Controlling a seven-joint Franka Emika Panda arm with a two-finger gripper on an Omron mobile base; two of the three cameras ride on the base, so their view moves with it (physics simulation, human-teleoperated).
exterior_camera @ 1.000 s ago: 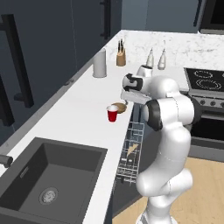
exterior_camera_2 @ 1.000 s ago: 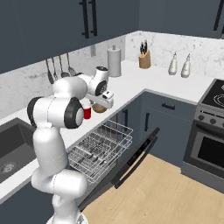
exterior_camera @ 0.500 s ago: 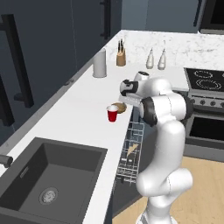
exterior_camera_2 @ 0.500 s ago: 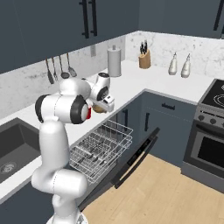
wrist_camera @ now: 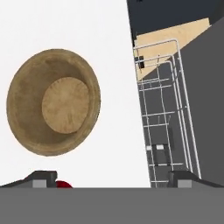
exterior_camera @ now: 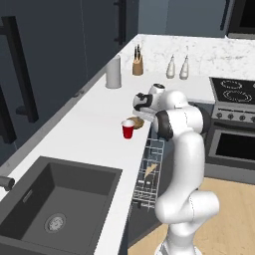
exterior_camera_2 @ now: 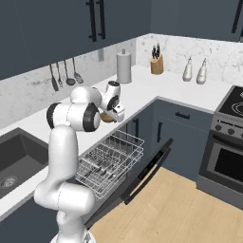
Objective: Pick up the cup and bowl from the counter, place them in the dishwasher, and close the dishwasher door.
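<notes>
The tan-brown bowl (wrist_camera: 54, 107) lies on the white counter (exterior_camera: 84, 132) close to its front edge, and the hand view looks straight down into it. My gripper (wrist_camera: 113, 177) hovers just above the bowl, open and holding nothing, with its fingertips (wrist_camera: 43, 177) spread wide. From the base views the gripper (exterior_camera: 140, 110) points down at the bowl (exterior_camera: 136, 122). The red cup (exterior_camera: 128, 129) stands upright right beside the bowl, nearer the sink; a sliver of it (wrist_camera: 64, 184) peeks in at the hand view's lower edge. Below, the dishwasher door (exterior_camera_2: 144, 173) is down and the wire rack (exterior_camera_2: 110, 159) is pulled out.
At the back of the counter stand a grey canister (exterior_camera: 113, 72), a knife block (exterior_camera: 137, 64) and two bottles (exterior_camera: 172, 67). The dark sink (exterior_camera: 55, 204) is sunk in the near end of the counter. The stove and oven (exterior_camera_2: 227, 152) are to the right.
The hand has come down and slightly away from the sink, ending closer over the bowl. The jaws stayed open; the cup and bowl have not moved.
</notes>
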